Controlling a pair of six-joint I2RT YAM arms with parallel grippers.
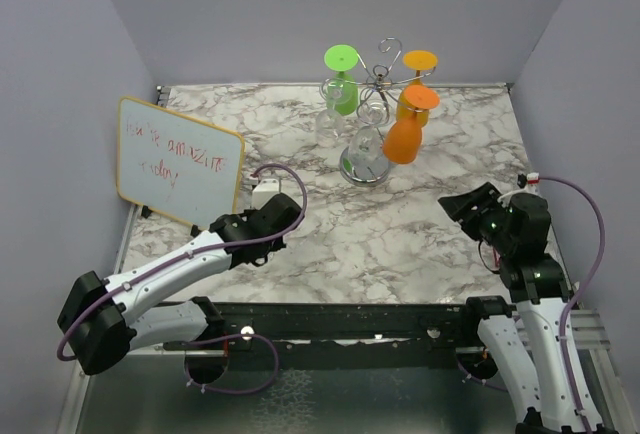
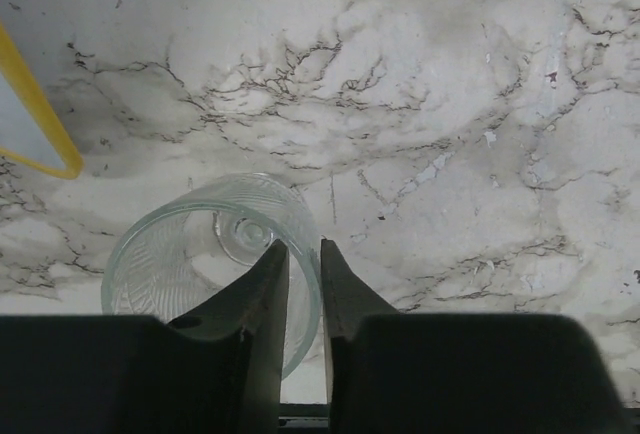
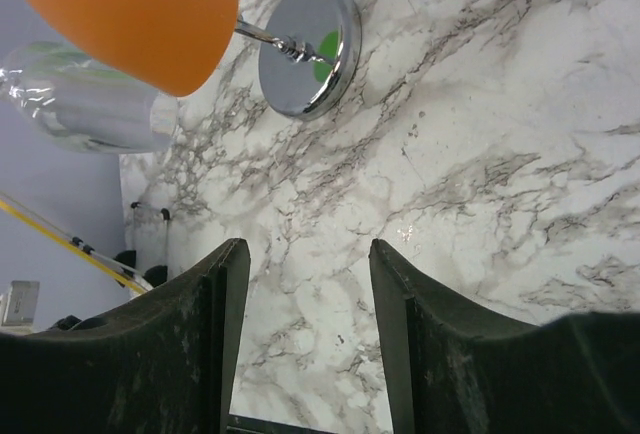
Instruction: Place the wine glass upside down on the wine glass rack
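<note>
Standing upright on the surface (image 2: 450, 104), the wine glass (image 2: 200, 254) has the left fingers (image 2: 250, 344) astride its rim wall, a slit apart; whether they grip, I cannot tell. Such a thin-edge pinch could slip or crack it. Right fingers (image 3: 200, 334) stand open, facing the wine glass rack (image 3: 295, 64).

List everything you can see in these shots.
Shiny chrome wire wine glass rack: one, silver, far centre of table.
Orange wine glasses: two, hanging upside down, rack's right.
Green wine glass: one, hanging, rack's left.
Clear hanging glasses: seemingly two, on rack.
Clear wine glass: one, standing upright at the left gripper.
Yellow-framed whiteboard: one, white, left side.
Marble-patterned table: one, white-grey.
Left gripper: black, straddling the clear glass's rim.
Right gripper: black, open, empty.
</note>
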